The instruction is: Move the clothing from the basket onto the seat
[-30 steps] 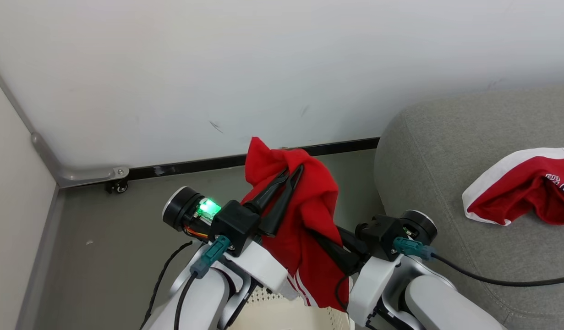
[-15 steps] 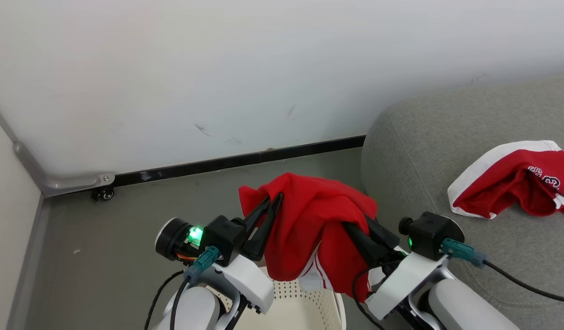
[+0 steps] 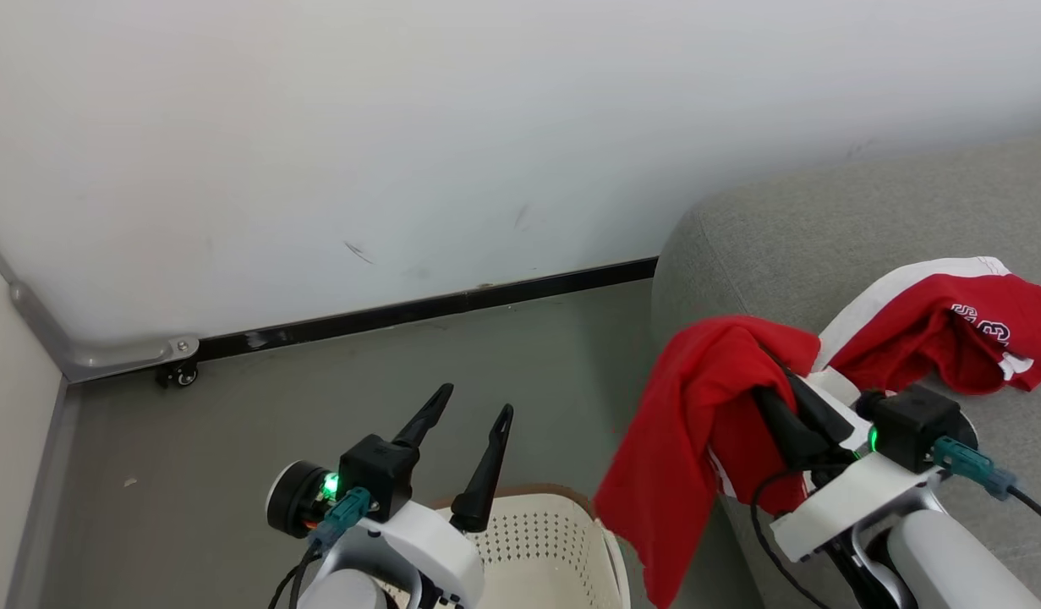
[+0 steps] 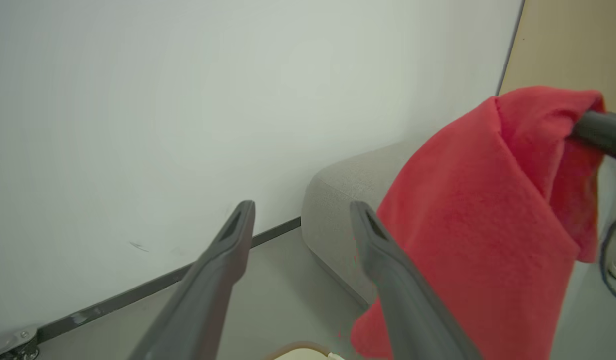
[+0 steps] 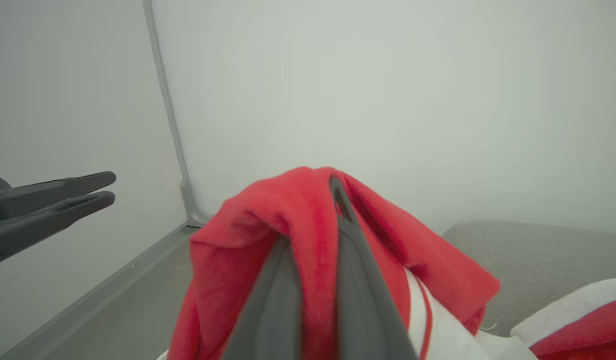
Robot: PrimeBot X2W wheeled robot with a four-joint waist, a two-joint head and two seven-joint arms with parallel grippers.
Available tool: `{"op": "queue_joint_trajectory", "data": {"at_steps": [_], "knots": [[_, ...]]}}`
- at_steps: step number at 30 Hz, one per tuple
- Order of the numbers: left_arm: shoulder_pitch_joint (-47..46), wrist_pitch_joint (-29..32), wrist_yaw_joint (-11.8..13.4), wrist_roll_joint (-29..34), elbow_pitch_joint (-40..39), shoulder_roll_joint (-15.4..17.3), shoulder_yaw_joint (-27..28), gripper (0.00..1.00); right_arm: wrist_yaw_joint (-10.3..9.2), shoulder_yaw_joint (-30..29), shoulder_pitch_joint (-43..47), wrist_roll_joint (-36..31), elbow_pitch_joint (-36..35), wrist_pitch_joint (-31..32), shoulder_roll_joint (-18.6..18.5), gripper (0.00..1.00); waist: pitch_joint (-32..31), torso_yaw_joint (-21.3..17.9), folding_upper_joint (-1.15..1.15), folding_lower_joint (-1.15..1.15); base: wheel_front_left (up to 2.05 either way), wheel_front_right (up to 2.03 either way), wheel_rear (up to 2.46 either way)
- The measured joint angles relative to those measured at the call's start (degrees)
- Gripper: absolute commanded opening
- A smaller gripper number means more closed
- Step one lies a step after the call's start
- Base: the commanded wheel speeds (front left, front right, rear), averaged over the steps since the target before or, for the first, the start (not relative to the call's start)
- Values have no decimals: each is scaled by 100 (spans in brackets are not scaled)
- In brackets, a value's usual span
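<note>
The right claw (image 3: 782, 397) is clamped on a red garment (image 3: 689, 406). The cloth drapes over its fingers and hangs past the edge of the grey seat (image 3: 824, 228), above the floor and beside the basket (image 3: 537, 541). The other red garment (image 3: 951, 330), with a white band and lettering, lies on the seat just behind the claw. The left claw (image 3: 476, 399) is spread and empty over the basket.

Bare lab-like room: white partition panels (image 3: 402, 127) on casters (image 3: 175, 375), grey floor (image 3: 317, 381).
</note>
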Motion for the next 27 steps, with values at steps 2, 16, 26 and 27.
{"op": "queue_joint_trajectory", "data": {"at_steps": [2, 16, 26, 27], "knots": [[58, -11, 49, -63, 7, -1, 79, 100, 0, -138, 117, -11, -10, -4, -48, 0, -10, -7, 0, 0, 0, 0, 0], [272, -154, 192, -219, -31, -1, 302, 100, 0, -1232, 872, -345, -288, -33, -86, 0, -51, -212, 0, 0, 0, 0, 0], [275, -194, 105, -259, -47, -20, 152, 100, 0, -2108, 1539, -708, -756, -46, 93, 0, -55, -563, 0, 0, 0, 0, 0], [275, -200, 105, -274, -46, -21, 133, 100, 0, -2151, 1587, -720, -792, -44, 120, 0, -54, -602, 0, 0, 0, 0, 0]]}}
